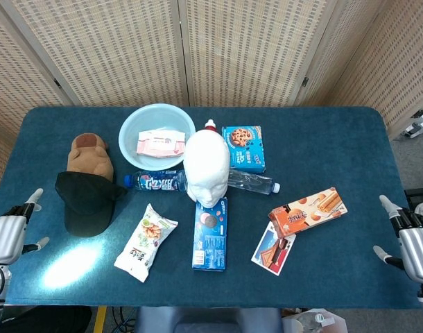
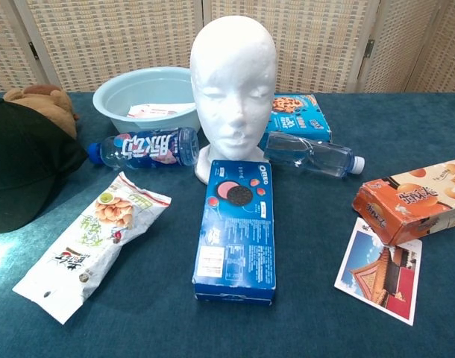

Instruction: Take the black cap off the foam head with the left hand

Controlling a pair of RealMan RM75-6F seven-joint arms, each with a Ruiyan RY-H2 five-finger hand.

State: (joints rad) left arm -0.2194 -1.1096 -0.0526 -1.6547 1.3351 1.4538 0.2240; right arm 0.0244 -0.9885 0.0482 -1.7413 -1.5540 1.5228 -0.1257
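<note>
The white foam head (image 1: 206, 168) (image 2: 233, 89) stands bare at the table's middle. The black cap (image 1: 86, 199) (image 2: 22, 170) lies flat on the blue cloth to the left, resting against a brown plush toy (image 1: 89, 153) (image 2: 41, 98). My left hand (image 1: 8, 227) is at the table's left front edge, apart from the cap, fingers spread and holding nothing. My right hand (image 1: 410, 236) hangs off the right front edge, open and empty. Neither hand shows in the chest view.
A light blue basin (image 1: 157, 130) holding a pink pack sits behind the head. Around the head lie a blue-labelled drink bottle (image 1: 156, 182), a clear bottle (image 1: 252, 182), a cookie box (image 1: 243, 147), an Oreo box (image 1: 211, 232), a snack bag (image 1: 146, 241), an orange box (image 1: 308, 211) and a card (image 1: 274, 248).
</note>
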